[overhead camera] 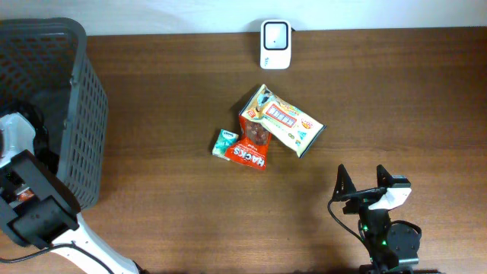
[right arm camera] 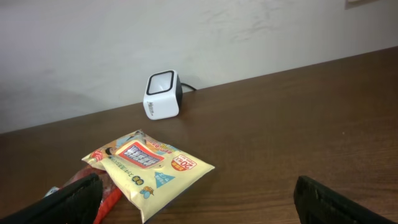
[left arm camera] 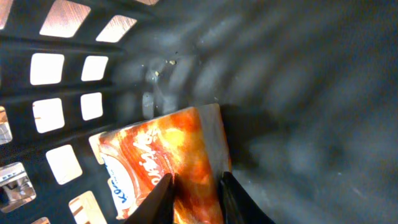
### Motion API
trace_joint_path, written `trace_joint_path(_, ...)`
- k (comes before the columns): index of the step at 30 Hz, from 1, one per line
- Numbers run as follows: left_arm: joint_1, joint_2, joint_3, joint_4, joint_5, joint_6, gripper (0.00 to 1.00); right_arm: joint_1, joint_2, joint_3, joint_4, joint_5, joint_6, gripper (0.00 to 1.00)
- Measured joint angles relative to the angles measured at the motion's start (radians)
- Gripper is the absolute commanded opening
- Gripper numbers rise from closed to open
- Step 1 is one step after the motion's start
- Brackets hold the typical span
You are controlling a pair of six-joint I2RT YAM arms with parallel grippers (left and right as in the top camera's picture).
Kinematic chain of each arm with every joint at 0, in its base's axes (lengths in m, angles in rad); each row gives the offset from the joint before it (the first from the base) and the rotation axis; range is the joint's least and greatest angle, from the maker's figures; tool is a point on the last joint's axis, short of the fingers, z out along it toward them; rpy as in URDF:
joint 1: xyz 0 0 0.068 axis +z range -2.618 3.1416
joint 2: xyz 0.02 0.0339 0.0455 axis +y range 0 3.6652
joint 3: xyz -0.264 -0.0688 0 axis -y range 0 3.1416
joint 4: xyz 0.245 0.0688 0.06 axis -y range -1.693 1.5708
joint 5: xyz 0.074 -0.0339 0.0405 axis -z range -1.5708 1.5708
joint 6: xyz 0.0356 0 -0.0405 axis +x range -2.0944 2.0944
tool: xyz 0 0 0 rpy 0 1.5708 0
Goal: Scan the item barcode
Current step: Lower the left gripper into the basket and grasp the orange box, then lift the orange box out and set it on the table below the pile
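Inside the dark basket [left arm camera: 298,93], my left gripper [left arm camera: 196,182] is shut on an orange snack packet [left arm camera: 165,149]; one finger presses each side of its near end. The packet lies on the basket floor by the slotted wall. No barcode shows on it. In the overhead view that gripper is seen reaching into the basket [overhead camera: 85,114]. The white barcode scanner [overhead camera: 275,34] stands at the table's far edge, also in the right wrist view as the scanner [right arm camera: 163,94]. My right gripper [overhead camera: 364,184] waits open at the front right, with nothing between its fingers [right arm camera: 68,199].
In the middle of the table a yellow packet [overhead camera: 288,122] lies over a red packet [overhead camera: 253,146], with a small green packet [overhead camera: 225,143] beside them. From the right wrist, the yellow packet [right arm camera: 152,168] lies just ahead of the open jaws.
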Motion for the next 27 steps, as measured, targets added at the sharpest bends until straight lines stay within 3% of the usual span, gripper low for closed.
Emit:
trace_joint_path(2,0.0,0.0,0.0,0.001,0.0,-0.003,0.15,0.0,0.0,0.0,0.0,0.0,0.0,0.98)
trace_joint_path(3,0.0,0.0,0.0,0.001,0.0,-0.001,0.22,0.0,0.0,0.0,0.0,0.0,0.0,0.98)
trace_joint_path(4,0.0,0.0,0.0,0.001,0.0,0.0,0.45,0.0,0.0,0.0,0.0,0.0,0.0,0.98)
trace_joint_path(8,0.001,0.0,0.0,-0.002,-0.001,0.0,0.54,0.0,0.0,0.0,0.0,0.0,0.0,0.99)
trace_joint_path(13,0.006,0.0,0.0,-0.002,-0.001,0.002,0.23,0.0,0.0,0.0,0.0,0.0,0.0,0.99)
trace_joint_path(15,0.007,0.0,0.0,-0.001,0.0,0.001,0.04,0.0,0.0,0.0,0.0,0.0,0.0,0.98)
trace_joint_path(16,0.007,0.0,0.0,-0.001,0.0,-0.003,0.0,0.0,0.0,0.0,0.0,0.0,0.0,0.98)
trace_joint_path(24,0.007,0.0,0.005,-0.01,0.003,0.001,0.0,0.0,0.0,0.0,0.0,0.0,0.0,0.99)
trace_joint_path(27,0.007,0.016,0.089,-0.094,0.004,0.001,0.0,0.0,0.0,0.0,0.0,0.0,0.0,0.98)
